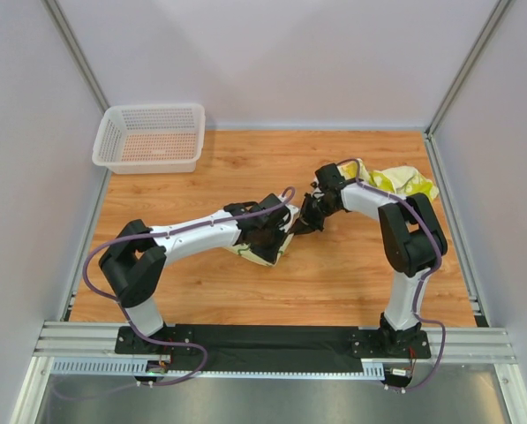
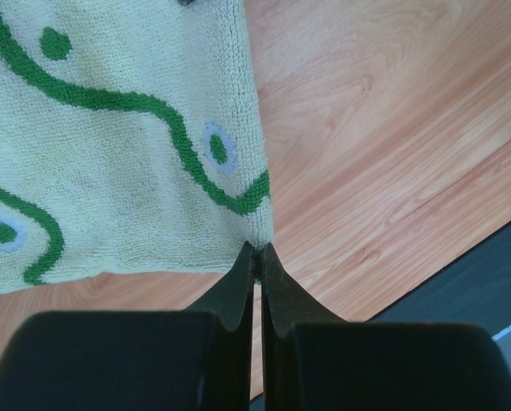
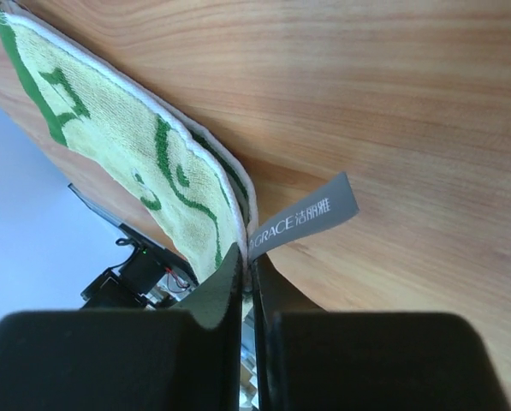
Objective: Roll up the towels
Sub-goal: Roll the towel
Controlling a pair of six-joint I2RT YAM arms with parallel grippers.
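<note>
One of the towels, cream-yellow with green squiggles, lies mid-table, mostly hidden under my left arm. My left gripper is shut on it. In the left wrist view the fingertips pinch a corner of the towel, which spreads flat on the wood. My right gripper is beside the left one. In the right wrist view it is shut on the towel's white-edged corner, next to a grey label. More towels lie crumpled at the back right, behind the right arm.
A white mesh basket stands at the back left corner. Pale walls with metal posts enclose the wooden table on three sides. A black strip with the arm bases runs along the near edge.
</note>
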